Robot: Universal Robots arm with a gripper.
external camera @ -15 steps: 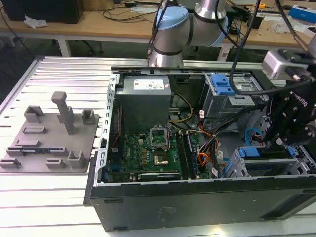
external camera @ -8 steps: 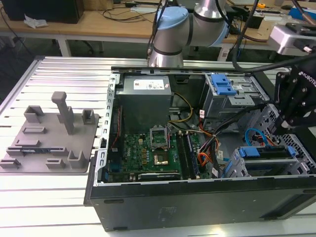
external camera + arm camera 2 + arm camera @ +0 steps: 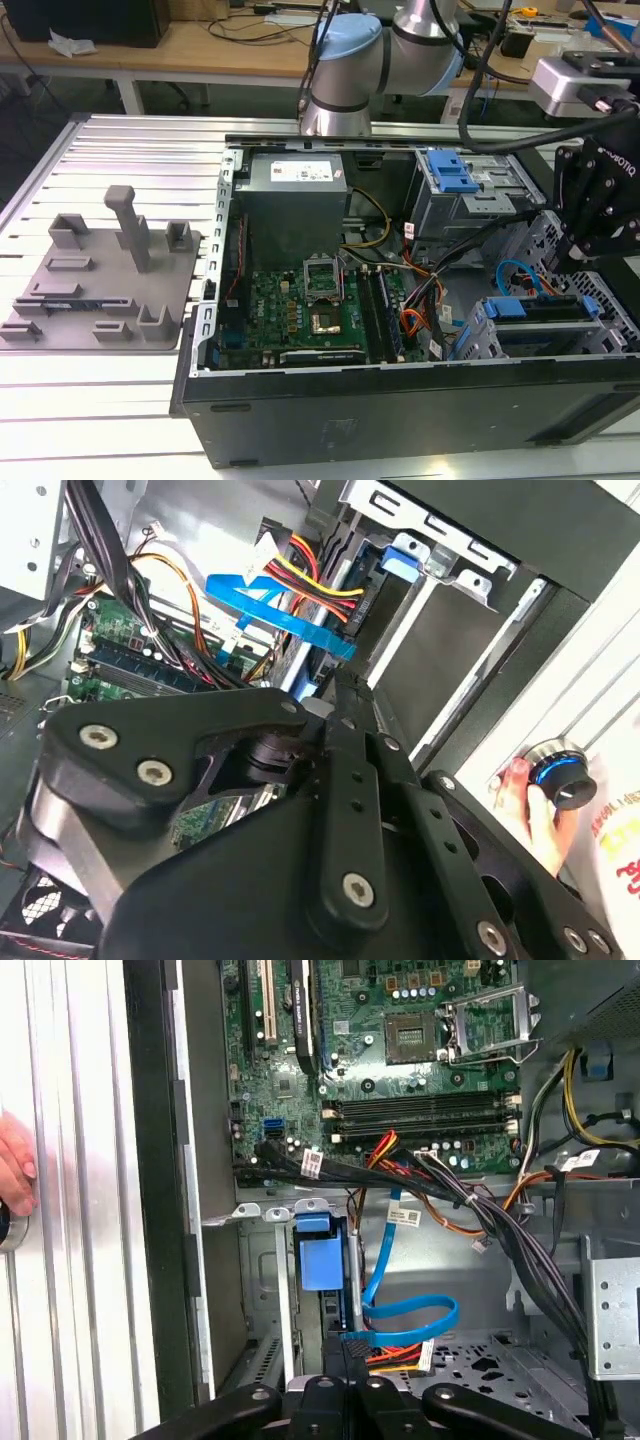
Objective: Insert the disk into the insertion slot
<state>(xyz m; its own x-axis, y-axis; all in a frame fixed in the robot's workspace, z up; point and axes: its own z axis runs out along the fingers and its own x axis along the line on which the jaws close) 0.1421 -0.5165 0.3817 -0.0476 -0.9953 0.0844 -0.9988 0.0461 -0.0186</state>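
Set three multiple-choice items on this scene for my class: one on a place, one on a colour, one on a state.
1. In the exterior view, where does the grey fixture plate lie?
A. On the exterior view's left of the computer case
B. Inside the case
C. On top of the case

2. What colour is the flat cable in the first wrist view?
A. Red
B. Blue
C. Green

3. The case is:
A. Closed
B. Open, motherboard exposed
C. Wrapped

Answers: 1 A, the plate rests on the table beside the case. 2 B, the band is bright blue. 3 B, the green board shows.
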